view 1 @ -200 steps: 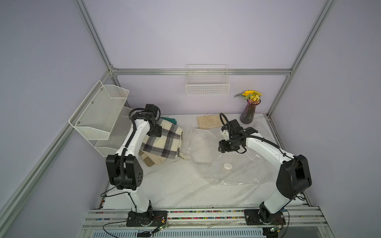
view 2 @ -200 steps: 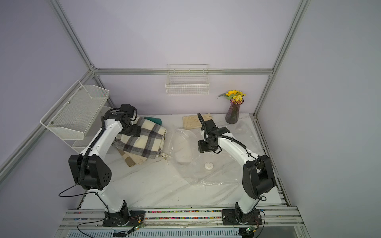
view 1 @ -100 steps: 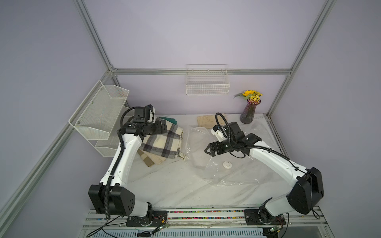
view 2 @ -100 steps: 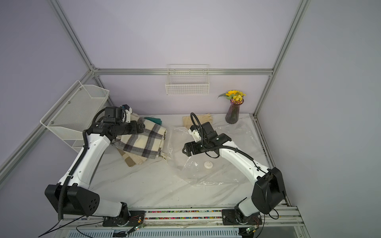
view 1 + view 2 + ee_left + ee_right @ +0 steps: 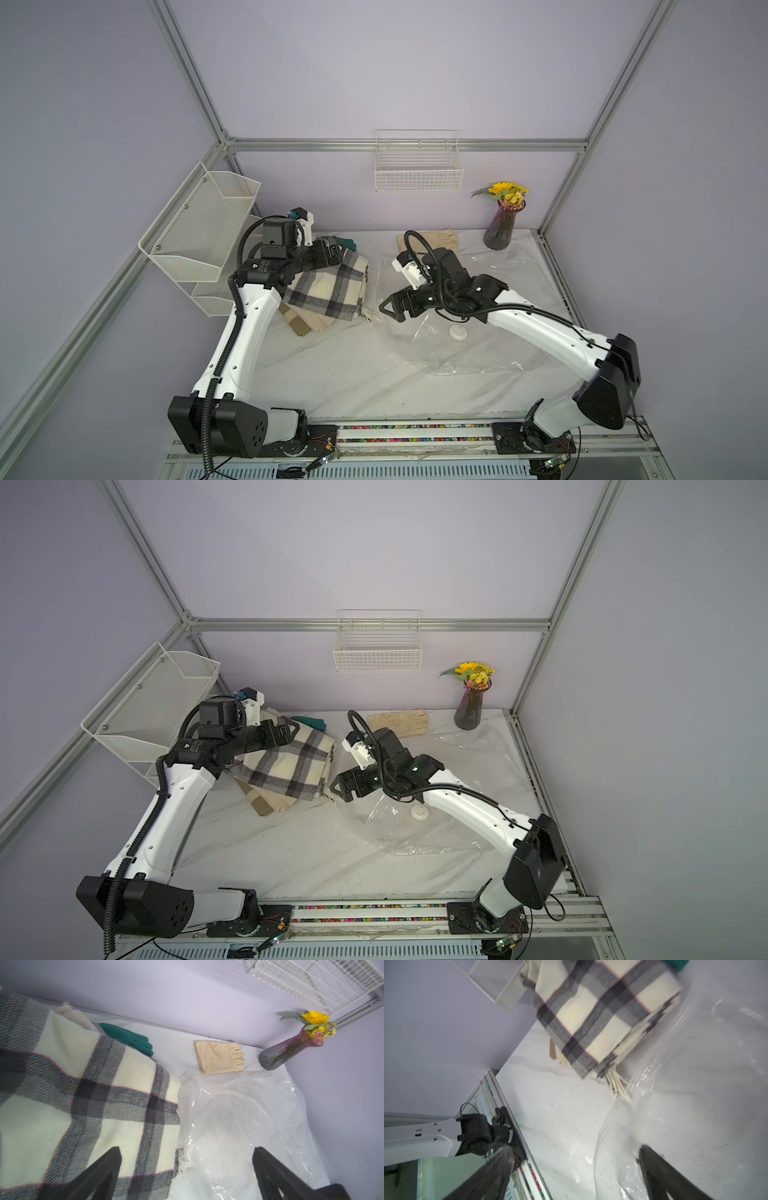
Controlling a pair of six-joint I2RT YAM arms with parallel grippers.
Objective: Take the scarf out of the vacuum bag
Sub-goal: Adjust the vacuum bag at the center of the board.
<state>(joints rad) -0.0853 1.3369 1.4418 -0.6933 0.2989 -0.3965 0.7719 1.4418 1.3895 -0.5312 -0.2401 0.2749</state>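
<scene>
Table (image 5: 332, 374): scarf (image 5: 332, 286), vacuum bag (image 5: 478, 349), beige glove (image 5: 432, 239), vase (image 5: 500, 230)

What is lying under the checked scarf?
A tan folded cloth sticks out under the scarf; a green glove shows at its far edge. How far either reaches beneath is covered.

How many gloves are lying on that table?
2. A green glove lies at the back, partly tucked under the plaid scarf. A beige glove lies further along the back edge, towards the vase. More could be hidden under the scarf.
</scene>
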